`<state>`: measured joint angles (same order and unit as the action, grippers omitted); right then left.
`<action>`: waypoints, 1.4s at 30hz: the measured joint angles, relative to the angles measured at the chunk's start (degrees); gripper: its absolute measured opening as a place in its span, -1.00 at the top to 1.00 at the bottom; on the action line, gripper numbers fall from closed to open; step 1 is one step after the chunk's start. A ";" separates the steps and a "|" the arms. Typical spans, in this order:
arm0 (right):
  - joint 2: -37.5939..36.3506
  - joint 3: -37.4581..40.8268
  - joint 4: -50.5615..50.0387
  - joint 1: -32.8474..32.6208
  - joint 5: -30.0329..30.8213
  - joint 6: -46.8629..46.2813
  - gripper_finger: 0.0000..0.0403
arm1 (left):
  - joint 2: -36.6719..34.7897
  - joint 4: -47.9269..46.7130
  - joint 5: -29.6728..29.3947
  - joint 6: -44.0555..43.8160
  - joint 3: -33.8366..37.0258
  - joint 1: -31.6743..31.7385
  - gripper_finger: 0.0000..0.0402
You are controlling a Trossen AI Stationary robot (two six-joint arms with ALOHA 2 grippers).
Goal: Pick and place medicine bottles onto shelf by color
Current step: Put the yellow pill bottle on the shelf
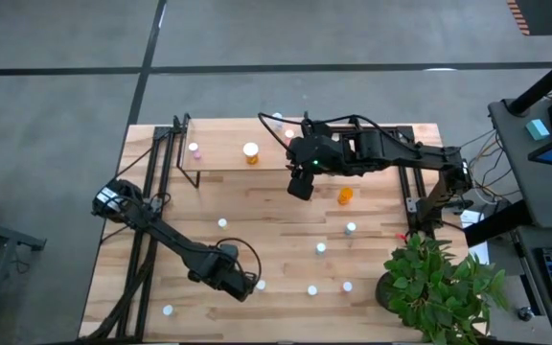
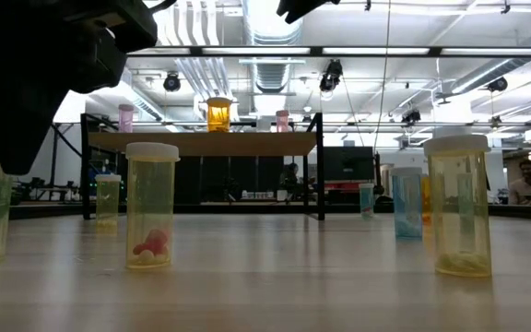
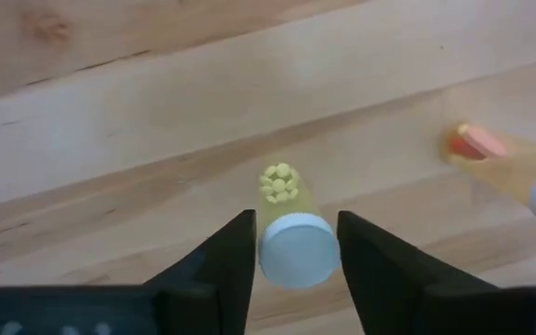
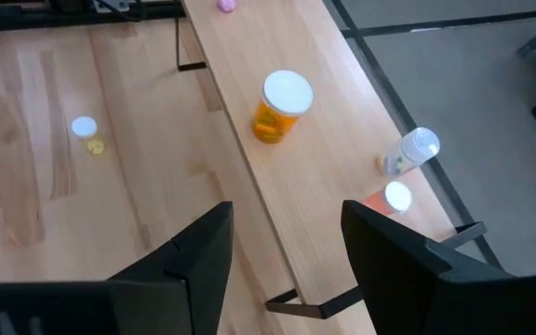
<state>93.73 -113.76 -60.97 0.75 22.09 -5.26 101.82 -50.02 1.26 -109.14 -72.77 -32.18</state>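
Bright even overhead light, soft shadows; ceiling lamps (image 2: pixel 264 18) glare, near arm blurred

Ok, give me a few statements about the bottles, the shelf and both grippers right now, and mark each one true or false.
1. The left gripper straddles a white-capped bottle of yellow pills. True.
2. An orange bottle stands upright on the shelf. True.
3. The right gripper holds a bottle. False: it is empty, open above the shelf's edge.
4. The shelf carries no bottles. False: several stand on it.
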 joint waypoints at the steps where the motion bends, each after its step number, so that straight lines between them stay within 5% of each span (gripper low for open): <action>1: 0.00 0.00 0.00 0.00 0.00 0.00 0.05 | 0.00 -0.01 0.00 0.00 0.00 0.00 0.37; 15: 0.00 0.01 0.94 0.02 0.02 2.42 0.05 | -0.97 -2.98 0.27 2.73 -3.68 -0.04 0.52; 26: 0.00 -0.28 3.42 0.69 0.03 3.85 0.05 | -4.69 -27.07 2.54 19.30 -27.06 5.59 0.52; 30: -0.53 -0.28 3.45 0.68 0.02 2.11 0.05 | -5.81 -40.10 0.99 28.56 -33.42 10.62 0.52; 42: -3.68 -0.30 3.48 0.66 0.03 -3.01 0.05 | -14.70 -40.02 -4.85 62.63 -33.78 37.45 0.52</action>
<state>90.06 -114.06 -57.49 1.41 22.12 -8.27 87.12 -90.04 -3.60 -46.51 -106.55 5.26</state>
